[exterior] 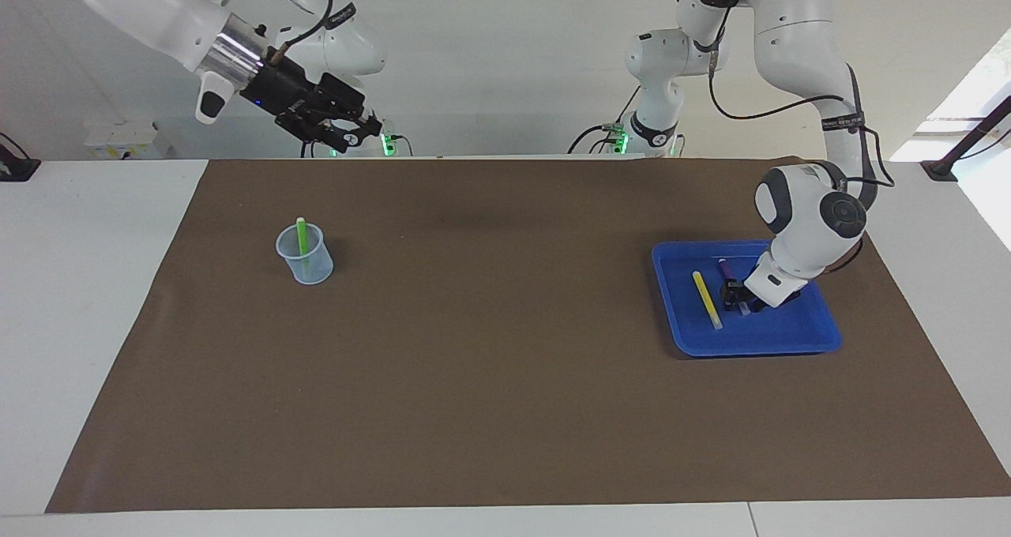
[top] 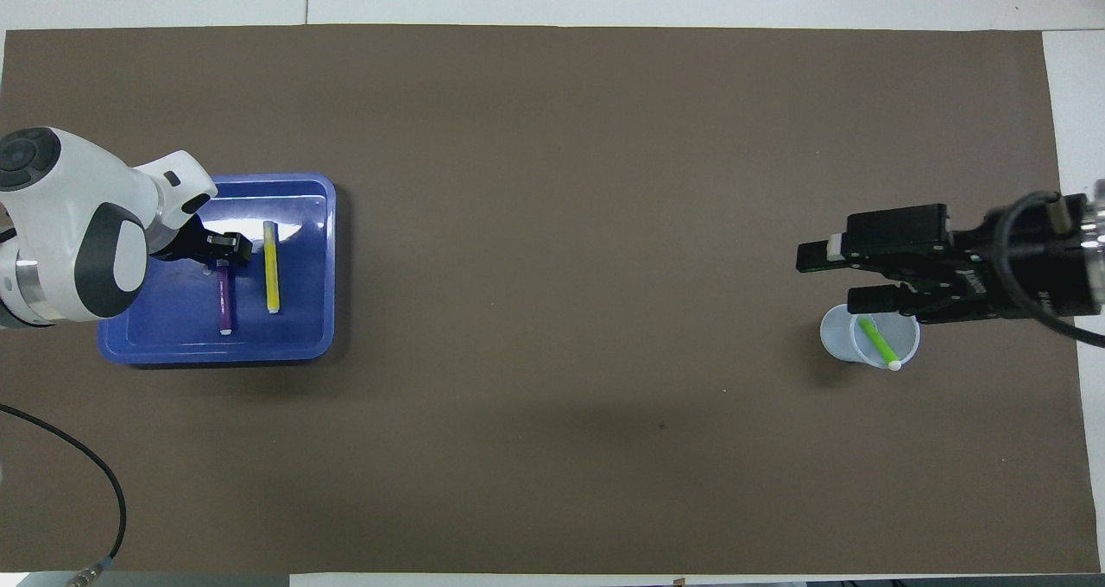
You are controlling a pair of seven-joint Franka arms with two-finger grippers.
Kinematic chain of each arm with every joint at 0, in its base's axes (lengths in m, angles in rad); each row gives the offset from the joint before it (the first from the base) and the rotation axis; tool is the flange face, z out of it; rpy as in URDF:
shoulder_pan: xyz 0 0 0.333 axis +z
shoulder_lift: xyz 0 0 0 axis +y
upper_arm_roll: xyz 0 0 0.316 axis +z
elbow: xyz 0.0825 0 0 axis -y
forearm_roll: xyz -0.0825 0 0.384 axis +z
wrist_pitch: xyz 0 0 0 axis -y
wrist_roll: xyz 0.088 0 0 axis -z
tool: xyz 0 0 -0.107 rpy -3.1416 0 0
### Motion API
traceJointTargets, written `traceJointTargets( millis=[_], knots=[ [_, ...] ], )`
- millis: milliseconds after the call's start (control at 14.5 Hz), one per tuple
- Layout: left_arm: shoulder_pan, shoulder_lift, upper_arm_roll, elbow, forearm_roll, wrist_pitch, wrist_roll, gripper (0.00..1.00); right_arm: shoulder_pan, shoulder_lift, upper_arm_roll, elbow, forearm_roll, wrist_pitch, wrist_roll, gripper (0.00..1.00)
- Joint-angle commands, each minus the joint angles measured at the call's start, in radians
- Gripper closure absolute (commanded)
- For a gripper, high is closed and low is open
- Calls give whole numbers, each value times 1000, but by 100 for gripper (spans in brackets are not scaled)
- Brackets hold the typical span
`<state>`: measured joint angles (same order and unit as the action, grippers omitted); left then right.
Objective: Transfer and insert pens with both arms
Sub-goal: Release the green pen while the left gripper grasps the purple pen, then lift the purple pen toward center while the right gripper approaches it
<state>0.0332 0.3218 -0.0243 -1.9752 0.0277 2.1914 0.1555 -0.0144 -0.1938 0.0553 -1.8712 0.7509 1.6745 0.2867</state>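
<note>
Left gripper (exterior: 738, 298) is reaching into the tray (exterior: 821, 339) near the mat's left-arm edge, fingers apart astride the purple pen (top: 224, 298); closing comes next. Right gripper (exterior: 359, 130), open, is moving away from the cup.

Three pens – yellow pen (top: 271, 267), purple pen (top: 225, 300), green pen (top: 879, 343) (in cup), one cup (top: 839, 338), one tray (top: 293, 350), two arms

A plain dark brown mat (exterior: 505, 379) covers a white table (exterior: 79, 324). On the mat sits a bright blue tray (exterior: 790, 338). In the tray lie 2 pens: a yellow pen (exterior: 706, 299) and, beside it, a purple pen (top: 225, 306), each with a pale tip. Also on the mat, a translucent pale blue cup (exterior: 304, 254) holds 1 bright green pen (exterior: 302, 235). Both arms are white with black grippers: left gripper (exterior: 740, 298), right gripper (exterior: 365, 130).
</note>
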Motion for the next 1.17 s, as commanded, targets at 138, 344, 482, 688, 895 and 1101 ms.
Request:
traceJointTargets(
  millis=[138,344,482,688,895,1101],
  knots=[
    [5,-10,-2,-1,23,-76,18,30,135,-29,8,-91,88,180,121,0],
    [7,-12,-2,-4,23,-81,16,57,197,-19,8,-118,125,318,179,0],
    [7,-12,-2,-1,21,-82,16,90,232,-19,8,-126,124,347,239,0],
    [7,-10,-2,10,21,-93,16,100,240,-26,9,-140,124,364,255,0],
    [8,-9,-2,19,20,-96,15,100,283,-27,9,-147,124,401,279,0],
    [7,2,-3,94,9,-175,6,100,294,-26,9,-144,117,402,299,0]
  ],
)
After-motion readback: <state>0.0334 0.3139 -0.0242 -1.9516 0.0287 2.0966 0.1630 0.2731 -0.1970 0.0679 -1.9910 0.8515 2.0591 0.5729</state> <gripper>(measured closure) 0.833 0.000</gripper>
